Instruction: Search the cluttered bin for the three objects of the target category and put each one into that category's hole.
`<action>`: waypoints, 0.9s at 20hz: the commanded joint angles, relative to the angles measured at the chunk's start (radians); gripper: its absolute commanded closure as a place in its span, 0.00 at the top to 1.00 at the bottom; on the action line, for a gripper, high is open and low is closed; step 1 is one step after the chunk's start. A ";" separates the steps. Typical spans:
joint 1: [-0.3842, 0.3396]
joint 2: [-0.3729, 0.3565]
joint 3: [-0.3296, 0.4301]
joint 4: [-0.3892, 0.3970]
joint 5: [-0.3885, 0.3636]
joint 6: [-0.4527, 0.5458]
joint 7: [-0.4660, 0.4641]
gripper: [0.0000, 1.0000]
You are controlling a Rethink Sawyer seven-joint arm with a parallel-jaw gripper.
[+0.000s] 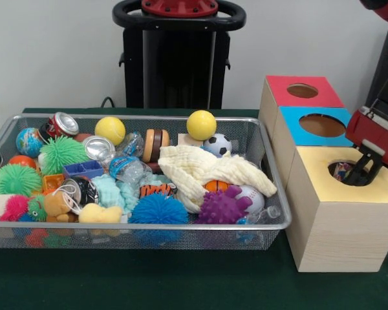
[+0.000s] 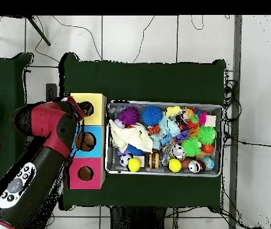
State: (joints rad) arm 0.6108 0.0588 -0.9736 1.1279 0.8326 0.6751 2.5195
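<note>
Inside the round hole [image 1: 350,172] of the yellow box [image 1: 339,219] a small patterned thing [image 1: 341,170] shows, too dim to name; it lies within the opening, still in the gripper [image 1: 364,173], whose dark fingers [image 1: 374,169] dip over the hole's rim. They stand somewhat apart and seem to hold the thing still, so the drop looks not yet made. To do this step well, the fingers should part fully and the arm [image 2: 39,149] should lift straight up, so that nothing catches on the rim or drags the box sideways against the blue box [image 1: 310,126] behind it. Beyond that stands the red box [image 1: 291,93], each with its own hole. The wire bin [image 1: 275,223] sits beside the boxes on the green counter [image 1: 181,284], heaped with balls, spiky toys, crushed cans and a cream cloth [image 1: 207,169] that covers part of the pile. The next search probably calls for a high approach over the bin's wall, and the cloth may hide a target.
</note>
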 commanded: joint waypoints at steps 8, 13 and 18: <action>-0.039 -0.088 0.123 -0.081 -0.023 0.115 0.153 0.00; -0.040 -0.110 0.140 -0.060 -0.025 0.104 0.128 0.00; -0.040 -0.126 0.155 -0.041 -0.029 0.094 0.110 0.00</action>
State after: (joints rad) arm 0.6048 0.0112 -0.9649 1.1283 0.8233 0.7374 2.5195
